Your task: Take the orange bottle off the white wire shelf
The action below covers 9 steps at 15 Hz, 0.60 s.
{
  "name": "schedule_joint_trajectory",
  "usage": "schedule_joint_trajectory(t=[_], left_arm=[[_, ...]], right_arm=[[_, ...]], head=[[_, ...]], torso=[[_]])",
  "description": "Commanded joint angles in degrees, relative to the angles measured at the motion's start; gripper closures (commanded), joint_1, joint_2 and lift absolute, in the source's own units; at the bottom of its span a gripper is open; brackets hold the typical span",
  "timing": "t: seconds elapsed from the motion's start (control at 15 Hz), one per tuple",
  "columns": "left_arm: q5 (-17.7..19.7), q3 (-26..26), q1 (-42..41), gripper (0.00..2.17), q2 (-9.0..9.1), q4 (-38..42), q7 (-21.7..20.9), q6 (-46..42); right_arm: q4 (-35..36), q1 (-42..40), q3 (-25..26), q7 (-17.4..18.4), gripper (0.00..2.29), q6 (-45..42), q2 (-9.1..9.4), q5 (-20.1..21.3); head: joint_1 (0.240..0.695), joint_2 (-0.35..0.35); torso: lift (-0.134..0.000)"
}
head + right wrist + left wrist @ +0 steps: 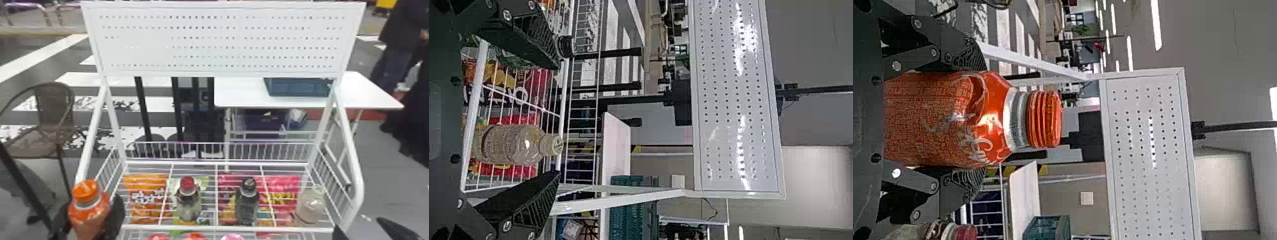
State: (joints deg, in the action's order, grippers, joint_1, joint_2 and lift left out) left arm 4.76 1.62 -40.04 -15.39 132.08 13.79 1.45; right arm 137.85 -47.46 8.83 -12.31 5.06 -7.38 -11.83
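Note:
The orange bottle [89,210] is upright at the lower left of the head view, at the shelf's front left corner, with my left gripper [91,220] shut on it. In the left wrist view the orange bottle [948,118] lies between the two fingers of my left gripper [980,118], its cap pointing away from the wrist. The white wire shelf [217,228] holds the other bottles. My right gripper [357,228] is at the lower right, outside the shelf's right front; in the right wrist view my right gripper [559,117] stands open, nothing gripped.
On the shelf stand a red-capped bottle [188,199], a dark bottle [247,204] and a pale bottle [311,206], above colourful snack bags [148,199]. White side posts [349,153] and a perforated panel [220,41] frame it. Behind are a white table [242,92] and a chair [54,108].

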Motion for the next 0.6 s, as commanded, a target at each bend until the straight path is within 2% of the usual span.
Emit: schedule_joint_trajectory(t=[0.0, 0.27, 0.53], left_arm=[[-1.2, -0.8, -4.3, 0.63, 0.27, 4.0, 0.0, 0.6], [-3.5, -0.1, -7.2, 0.63, 1.24, 7.0, 0.3, 1.7], [-3.5, 0.0, -6.4, 0.63, 1.68, 7.0, 0.3, 0.8]], right_arm=[[0.4, -0.3, 0.6, 0.0, 0.15, 0.0, -0.18, -0.3], [0.5, -0.3, 0.3, 0.0, 0.15, 0.0, -0.36, -0.3], [0.7, -0.5, 0.3, 0.0, 0.15, 0.0, -0.36, -0.3]], head=[[0.499, 0.000], [0.499, 0.000], [0.499, 0.000]], torso=[[0.000], [0.000], [0.000]])
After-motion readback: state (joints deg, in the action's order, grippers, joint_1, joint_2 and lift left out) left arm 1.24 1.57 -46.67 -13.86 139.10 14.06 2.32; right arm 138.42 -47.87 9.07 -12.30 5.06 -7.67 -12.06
